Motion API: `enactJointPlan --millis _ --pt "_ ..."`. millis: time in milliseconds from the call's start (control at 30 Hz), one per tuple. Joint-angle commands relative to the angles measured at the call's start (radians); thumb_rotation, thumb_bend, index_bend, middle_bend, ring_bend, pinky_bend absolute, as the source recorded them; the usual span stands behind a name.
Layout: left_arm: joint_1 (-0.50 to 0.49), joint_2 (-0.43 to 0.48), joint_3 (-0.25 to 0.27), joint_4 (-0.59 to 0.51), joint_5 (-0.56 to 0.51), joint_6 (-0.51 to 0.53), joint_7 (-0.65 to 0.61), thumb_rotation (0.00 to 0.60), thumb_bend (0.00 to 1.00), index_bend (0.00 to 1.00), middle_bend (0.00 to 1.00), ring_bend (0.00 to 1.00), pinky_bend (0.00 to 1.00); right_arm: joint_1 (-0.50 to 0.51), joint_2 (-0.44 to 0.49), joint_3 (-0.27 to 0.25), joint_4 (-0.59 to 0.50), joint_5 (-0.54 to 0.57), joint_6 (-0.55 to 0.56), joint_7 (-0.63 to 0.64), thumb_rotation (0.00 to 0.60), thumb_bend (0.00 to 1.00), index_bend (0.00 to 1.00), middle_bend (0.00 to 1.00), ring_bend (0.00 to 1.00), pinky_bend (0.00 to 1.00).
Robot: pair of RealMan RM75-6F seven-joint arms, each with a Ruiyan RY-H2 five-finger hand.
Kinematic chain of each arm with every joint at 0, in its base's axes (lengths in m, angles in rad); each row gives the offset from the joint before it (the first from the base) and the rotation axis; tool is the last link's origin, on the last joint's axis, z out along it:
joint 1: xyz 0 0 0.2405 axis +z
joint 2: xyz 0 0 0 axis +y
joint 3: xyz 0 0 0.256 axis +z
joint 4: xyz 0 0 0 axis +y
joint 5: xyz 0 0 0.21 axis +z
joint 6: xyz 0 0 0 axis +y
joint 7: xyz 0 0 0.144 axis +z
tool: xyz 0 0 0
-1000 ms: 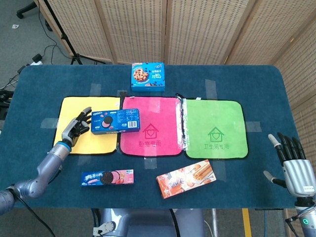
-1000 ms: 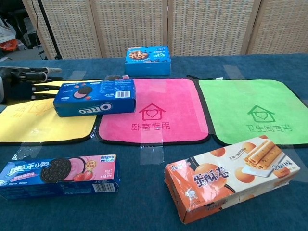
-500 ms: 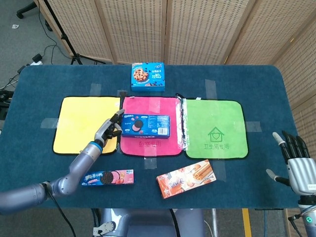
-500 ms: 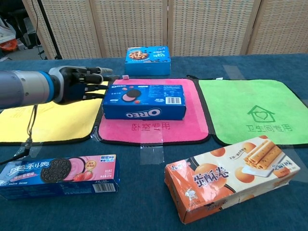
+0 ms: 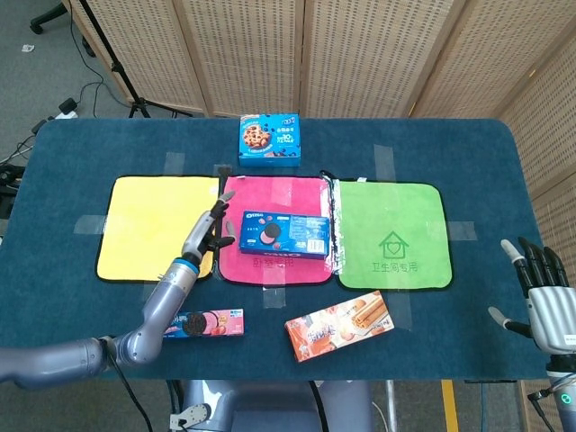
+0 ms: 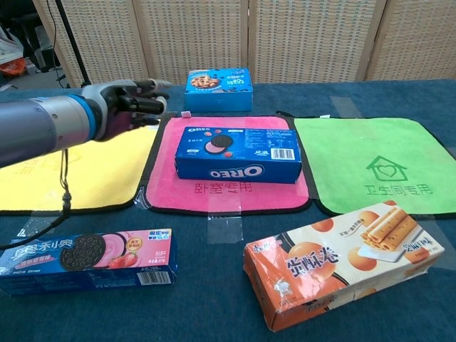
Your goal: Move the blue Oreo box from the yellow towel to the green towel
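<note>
The blue Oreo box point(image 5: 286, 234) point(image 6: 239, 153) lies flat on the pink towel point(image 5: 270, 191) point(image 6: 228, 196), toward its right half. The yellow towel point(image 5: 153, 225) point(image 6: 71, 171) on the left is bare, and so is the green towel point(image 5: 391, 234) point(image 6: 377, 164) on the right. My left hand point(image 5: 207, 236) point(image 6: 132, 105) hovers over the seam between the yellow and pink towels, fingers stretched toward the box's left end, a small gap away and holding nothing. Over the table's right edge, my right hand point(image 5: 544, 301) is raised with its fingers spread.
A blue cookie box point(image 5: 272, 139) point(image 6: 219, 89) stands behind the pink towel. In front of the towels lie a pink-and-blue strawberry Oreo box point(image 5: 202, 324) point(image 6: 85, 260) and an orange wafer-roll box point(image 5: 340, 326) point(image 6: 342, 263).
The Oreo box slid right, from the yellow towel's edge onto the pink towel, with my left hand behind it. The hand is now slightly apart from the box. My right hand barely moved.
</note>
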Motion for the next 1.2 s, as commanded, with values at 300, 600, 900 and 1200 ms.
enactJointPlan --millis 300,600,900,1200 --pt "0.331 0.362 0.215 -0.178 0.421 0.514 0.311 0.600 0.00 0.00 0.00 0.00 0.00 0.038 0.006 0.009 -0.049 -0.036 -0.021 -0.098 0.600 0.00 0.00 0.00 0.00 0.00" --pt "0.502 0.534 0.287 -0.282 0.490 0.619 0.340 0.600 0.00 0.00 0.00 0.00 0.00 0.218 0.156 0.035 -0.271 -0.108 -0.253 -0.158 0.600 0.00 0.00 0.00 0.00 0.00" --pt "0.593 0.594 0.305 -0.266 0.525 0.625 0.293 0.600 0.00 0.00 0.00 0.00 0.00 0.482 0.157 0.123 -0.432 -0.045 -0.593 -0.286 0.600 0.33 0.05 0.00 0.00 0.00" --pt "0.625 0.619 0.290 -0.264 0.568 0.603 0.269 0.600 0.00 0.00 0.00 0.00 0.00 0.783 -0.083 0.231 -0.368 0.194 -0.842 -0.527 0.600 1.00 0.14 0.00 0.00 0.00"
